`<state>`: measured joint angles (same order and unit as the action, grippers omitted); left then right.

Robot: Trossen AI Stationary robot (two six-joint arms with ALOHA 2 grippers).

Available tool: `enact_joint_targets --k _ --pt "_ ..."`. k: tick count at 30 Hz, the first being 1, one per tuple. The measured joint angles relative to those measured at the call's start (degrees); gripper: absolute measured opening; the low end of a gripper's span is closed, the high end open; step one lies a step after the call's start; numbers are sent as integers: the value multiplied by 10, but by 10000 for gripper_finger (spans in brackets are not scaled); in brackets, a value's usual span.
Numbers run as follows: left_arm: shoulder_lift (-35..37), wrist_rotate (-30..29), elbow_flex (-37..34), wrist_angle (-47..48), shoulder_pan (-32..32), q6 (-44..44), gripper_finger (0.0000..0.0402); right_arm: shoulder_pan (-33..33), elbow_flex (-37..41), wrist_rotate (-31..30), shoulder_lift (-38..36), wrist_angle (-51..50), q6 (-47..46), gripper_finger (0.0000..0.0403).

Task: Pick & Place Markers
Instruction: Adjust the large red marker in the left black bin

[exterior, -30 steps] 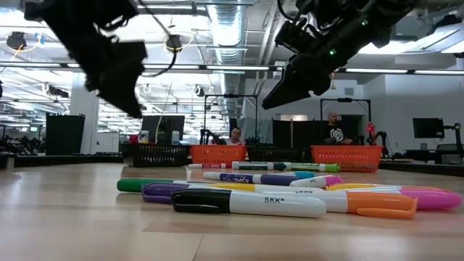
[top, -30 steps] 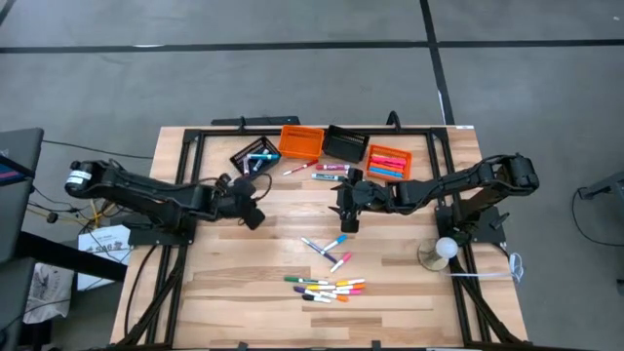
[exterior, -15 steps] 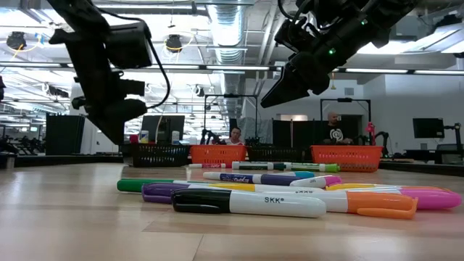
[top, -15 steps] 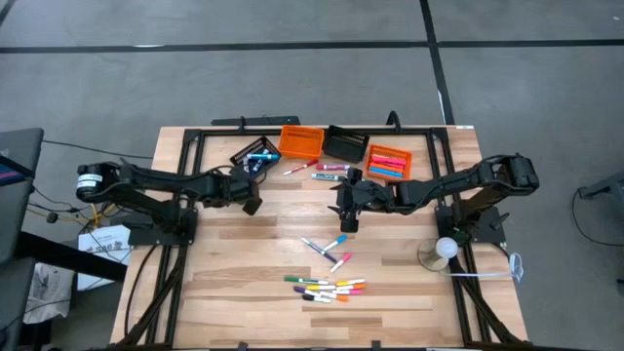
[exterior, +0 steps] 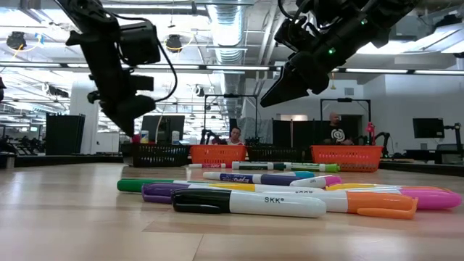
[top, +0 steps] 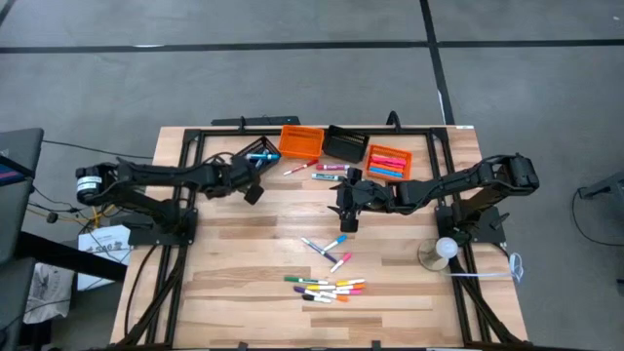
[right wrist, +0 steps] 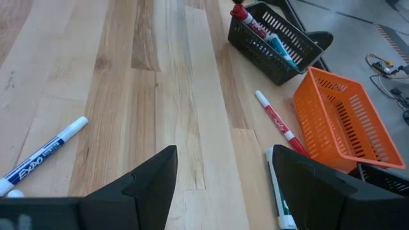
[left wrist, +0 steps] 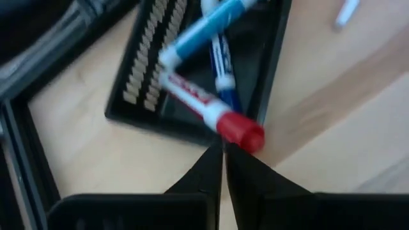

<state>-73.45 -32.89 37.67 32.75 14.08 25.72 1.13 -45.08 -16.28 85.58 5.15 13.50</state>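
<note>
Left gripper (left wrist: 223,167) pinched shut, empty, just beside the black slotted plastic bin (left wrist: 268,61) — a red-capped white marker (left wrist: 211,112) pokes over the bin's rim; right gripper (right wrist: 223,176) spread open, well apart from it.

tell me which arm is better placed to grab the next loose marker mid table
Right, probably. Its end effector hangs open just above the loose markers at mid table. The left end effector is shut, off by the black bin at the far left.

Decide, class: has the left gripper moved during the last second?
Yes. The left gripper has moved toward the black bin at the table's far edge.
</note>
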Motion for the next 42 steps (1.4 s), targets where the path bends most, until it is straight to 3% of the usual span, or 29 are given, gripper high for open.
enact_joint_targets --k 10,18,36,42 --pt "0 -1 1 -27 54 -58 19 0 0 12 0 0 0 249" --pt "0 93 1 -23 49 -64 17 0 0 13 0 0 0 249" --pt "0 86 1 -89 79 -104 17 0 0 13 0 0 0 249" --pt "0 120 1 -127 93 -129 17 0 0 13 0 0 0 249"
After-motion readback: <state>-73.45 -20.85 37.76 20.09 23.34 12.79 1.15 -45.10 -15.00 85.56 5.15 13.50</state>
